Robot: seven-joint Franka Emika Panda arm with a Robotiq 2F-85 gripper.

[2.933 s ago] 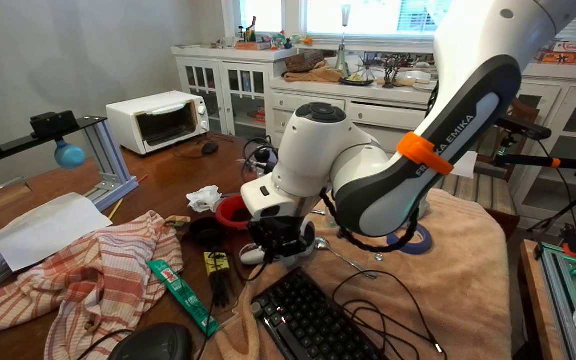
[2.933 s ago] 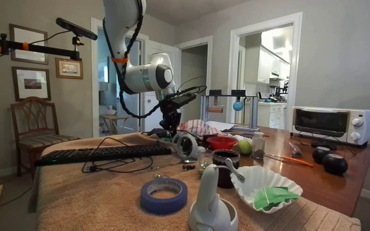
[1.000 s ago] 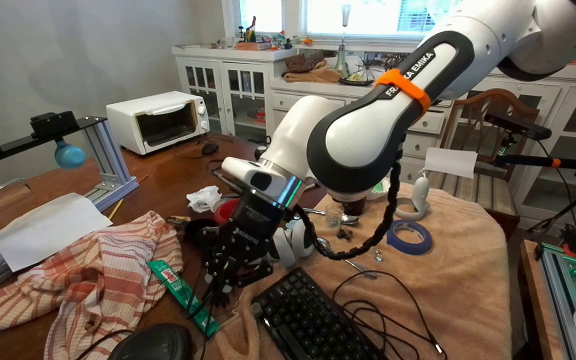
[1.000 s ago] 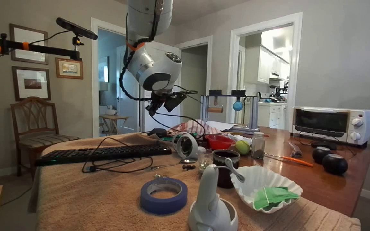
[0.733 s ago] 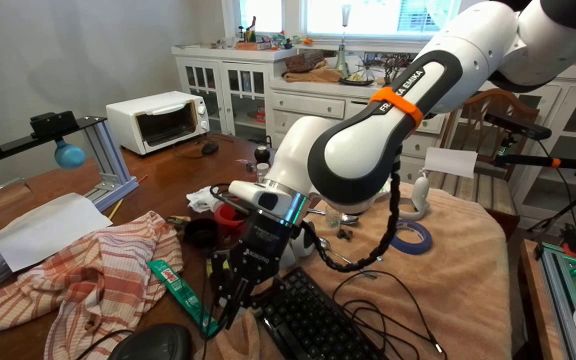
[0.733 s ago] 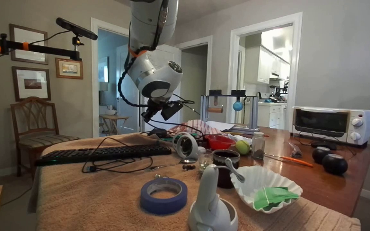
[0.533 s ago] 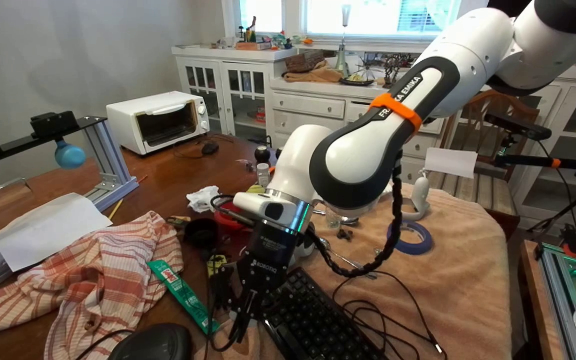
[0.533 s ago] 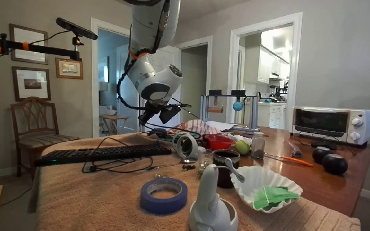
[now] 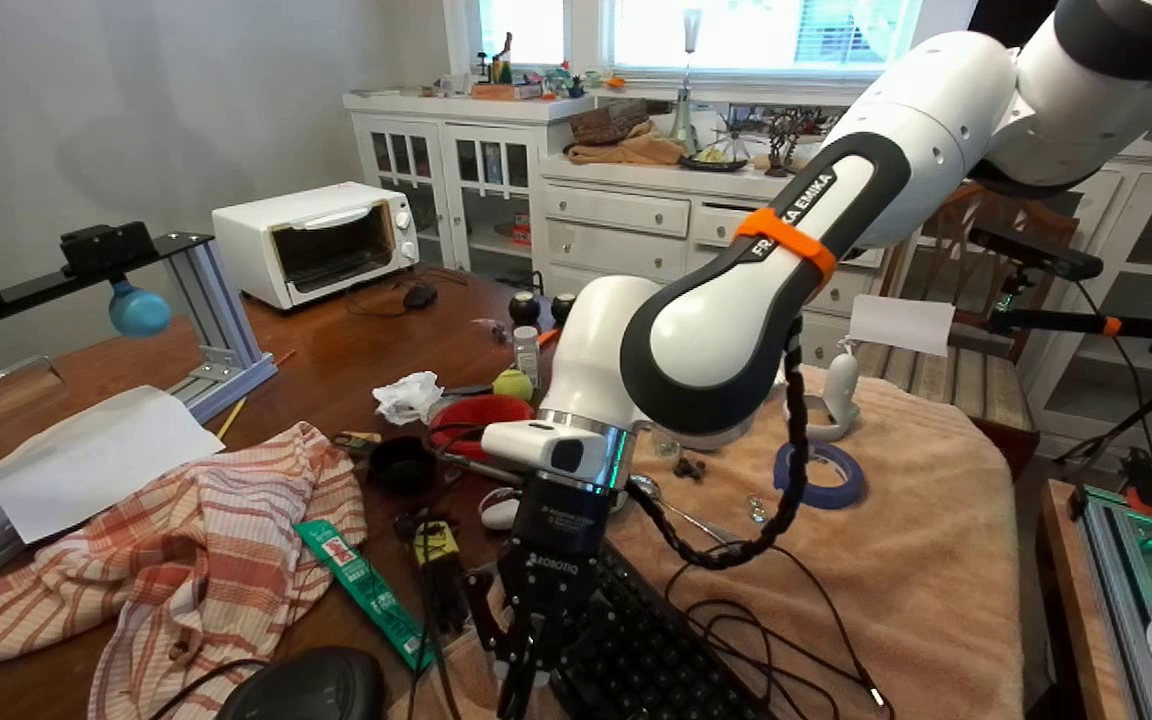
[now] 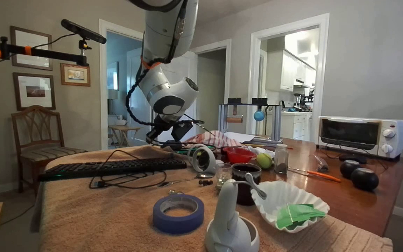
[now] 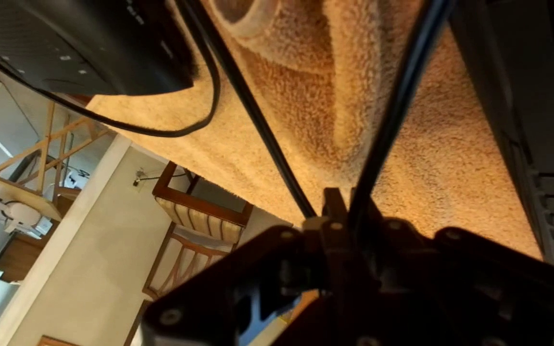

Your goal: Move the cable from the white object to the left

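Black cable [image 11: 260, 122] is what I have clamped in my gripper [image 11: 346, 206]; the wrist view shows the fingertips drawn together on it, with two strands leading off from there, one looking thicker because it passes nearer the lens. I have the tips over the tan towel [image 9: 936, 560], above the strip between the edge of the keyboard [image 9: 676, 650] and a rounded black device [image 9: 306, 690]. From where I sit I cannot tell whether they touch the cloth.

The white gadget [image 10: 202, 159] with the dark round face sits just beyond the end of the keyboard, close to the edge of the towel; in an exterior view my own arm hides most of it. I cannot tell whether any of the cable touches it.

A green packet [image 9: 366, 595] lies on the wood between a striped shirt [image 9: 196, 560] and the towel's edge. I have a roll of blue tape [image 10: 178, 222] flat on the towel, well apart from the gripper, and a toaster oven [image 9: 306, 245] near a corner of the table [image 9: 356, 345]
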